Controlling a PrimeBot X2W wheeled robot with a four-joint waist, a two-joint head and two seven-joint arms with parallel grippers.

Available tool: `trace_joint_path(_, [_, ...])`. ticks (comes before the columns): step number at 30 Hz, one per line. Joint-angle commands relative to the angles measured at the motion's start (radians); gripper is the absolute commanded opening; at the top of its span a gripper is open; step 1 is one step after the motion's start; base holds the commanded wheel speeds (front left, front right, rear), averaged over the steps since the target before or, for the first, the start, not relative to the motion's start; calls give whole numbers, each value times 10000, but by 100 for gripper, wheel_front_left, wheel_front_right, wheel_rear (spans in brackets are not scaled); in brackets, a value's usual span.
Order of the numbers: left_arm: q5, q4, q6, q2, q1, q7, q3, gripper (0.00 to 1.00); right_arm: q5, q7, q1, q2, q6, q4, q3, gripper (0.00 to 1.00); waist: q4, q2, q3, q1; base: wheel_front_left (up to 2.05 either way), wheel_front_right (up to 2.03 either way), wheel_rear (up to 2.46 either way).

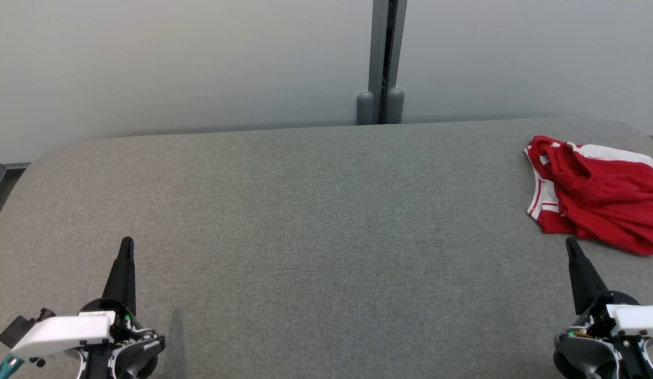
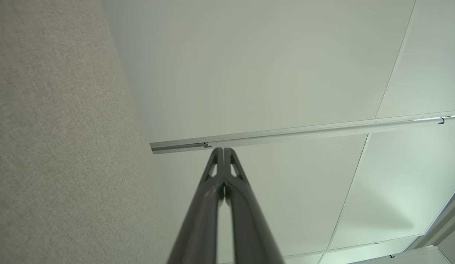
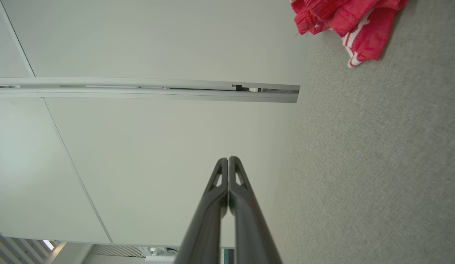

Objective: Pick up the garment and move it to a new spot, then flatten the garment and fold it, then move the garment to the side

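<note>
Head view: red garment with white trim, rumpled in a loose heap at 3 o'clock by the right edge of the grey cloth table. This position fits either a garment awaiting pickup or one already set aside. Left gripper at 7 o'clock and right gripper at 5 o'clock have their fingers pressed together on nothing, probably parked. The label on the left gripper's housing is too small to read.
</note>
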Motion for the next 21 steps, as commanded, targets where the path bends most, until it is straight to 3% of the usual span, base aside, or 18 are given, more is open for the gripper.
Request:
trace_joint_path(1, [-10,-29,-30,54,-102,37,40,0,23,35,-73,-33,4,-20,-15,0,0,0,0,0,0,0,0])
trace_joint_path(21, [-11,-30,-30,54,-102,36,38,0,25,34,-73,-33,4,-20,-14,0,0,0,0,0,0,0,0])
